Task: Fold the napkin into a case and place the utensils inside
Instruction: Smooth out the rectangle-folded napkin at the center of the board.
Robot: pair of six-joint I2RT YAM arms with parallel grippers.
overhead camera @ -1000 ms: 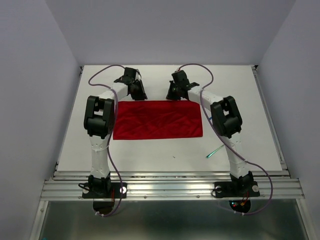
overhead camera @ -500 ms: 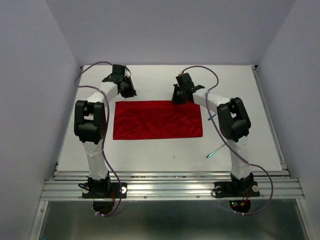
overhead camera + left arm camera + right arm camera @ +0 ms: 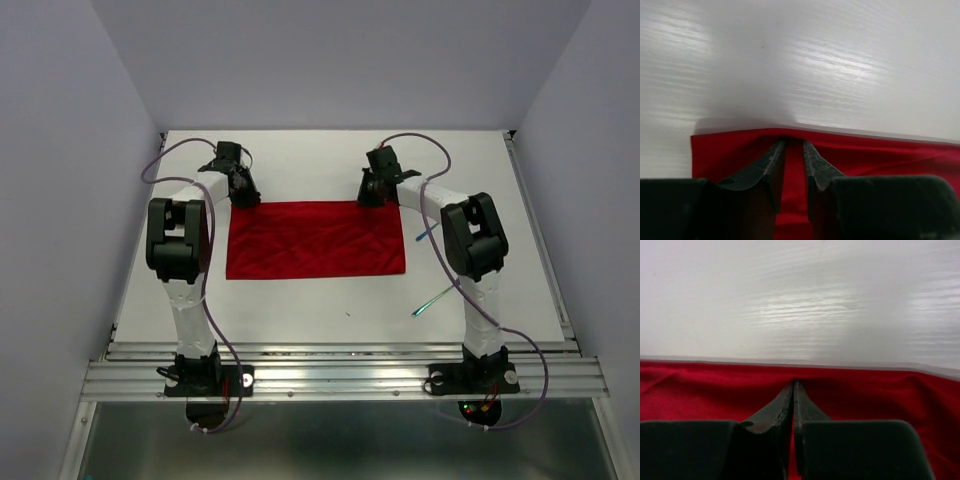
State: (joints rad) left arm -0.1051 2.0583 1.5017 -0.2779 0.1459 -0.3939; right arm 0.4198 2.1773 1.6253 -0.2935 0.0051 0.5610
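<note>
The red napkin (image 3: 315,240) lies flat as a wide rectangle on the white table (image 3: 300,310). My left gripper (image 3: 243,193) is at its far left corner. In the left wrist view its tips (image 3: 794,142) rest at the cloth's (image 3: 880,155) far edge, slightly open, with red fabric showing in the gap. My right gripper (image 3: 370,194) is near the far right corner. Its fingers (image 3: 793,382) are shut together on top of the cloth (image 3: 700,390) by the edge. A teal-handled fork (image 3: 432,300) lies right of the napkin. Another thin utensil (image 3: 427,234) is partly hidden by the right arm.
White walls enclose the table on the left, right and back. A metal rail (image 3: 340,375) runs along the near edge where both arm bases are bolted. Cables loop above each wrist.
Both grippers have slid outward along the napkin's far edge, the left one to the left and the right one to the right. The napkin and fork have stayed in place.
</note>
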